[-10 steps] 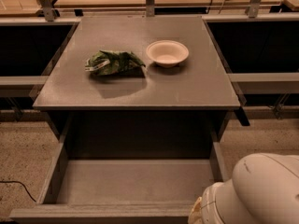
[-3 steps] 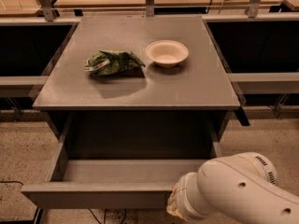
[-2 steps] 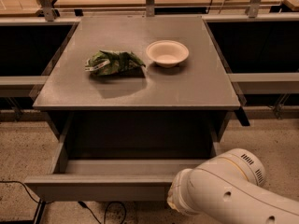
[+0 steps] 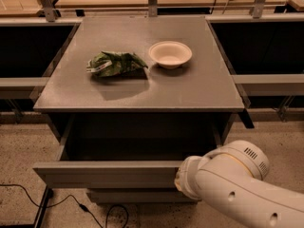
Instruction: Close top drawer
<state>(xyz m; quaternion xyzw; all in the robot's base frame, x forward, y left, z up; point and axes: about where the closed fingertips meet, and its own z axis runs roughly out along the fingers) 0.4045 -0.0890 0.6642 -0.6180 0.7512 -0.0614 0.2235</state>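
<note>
The top drawer (image 4: 107, 174) is a wide grey tray with a plain flat front. It stands partly pulled out of the grey cabinet (image 4: 142, 87), and its inside looks dark and bare. My arm (image 4: 228, 179) comes in from the lower right and its white end presses against the right part of the drawer front. The gripper is hidden behind the arm's wrist at about the drawer front's right end.
On the cabinet top lie a green crinkled bag (image 4: 114, 63) and a white bowl (image 4: 170, 54). A lower drawer front (image 4: 137, 195) shows under the top drawer. A black cable (image 4: 71, 205) runs on the speckled floor at the lower left. Dark bays flank the cabinet.
The drawer has slid inward toward the cabinet, so less of its tray shows. My arm has moved forward with the drawer front.
</note>
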